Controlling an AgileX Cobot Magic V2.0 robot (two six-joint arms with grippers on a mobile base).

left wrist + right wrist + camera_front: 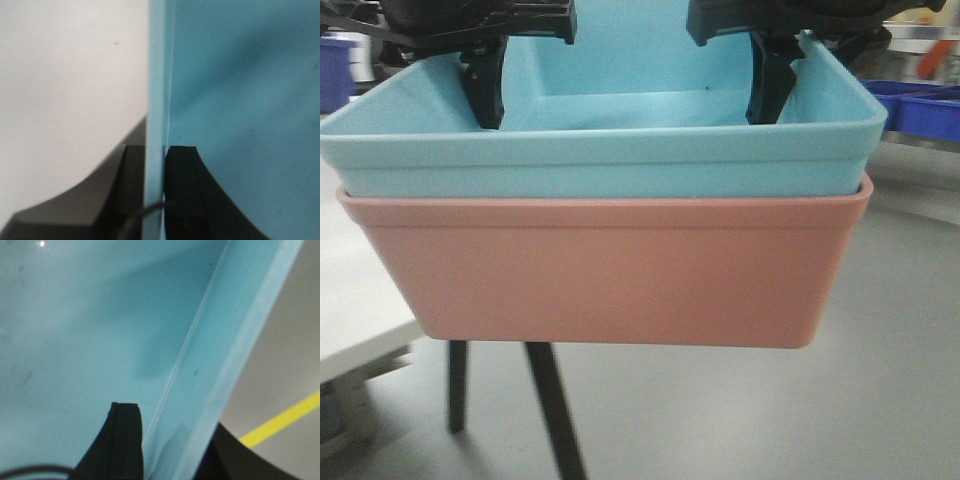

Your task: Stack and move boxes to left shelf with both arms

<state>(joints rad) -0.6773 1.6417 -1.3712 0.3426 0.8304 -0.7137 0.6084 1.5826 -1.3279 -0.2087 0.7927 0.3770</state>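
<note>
While my left claw (155, 172) and right claw (167, 440) clench only walls of the blue box (600, 160), the pink box (610, 270) seems merely wedged on; a jolt may shed it.

The light blue box (610, 160) sits inside the pink box (610, 270) (only its top part sticks out). Both are level, open side up, up in the air.

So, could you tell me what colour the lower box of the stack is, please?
The lower box is salmon pink, seen best in the exterior front-facing view.
</note>
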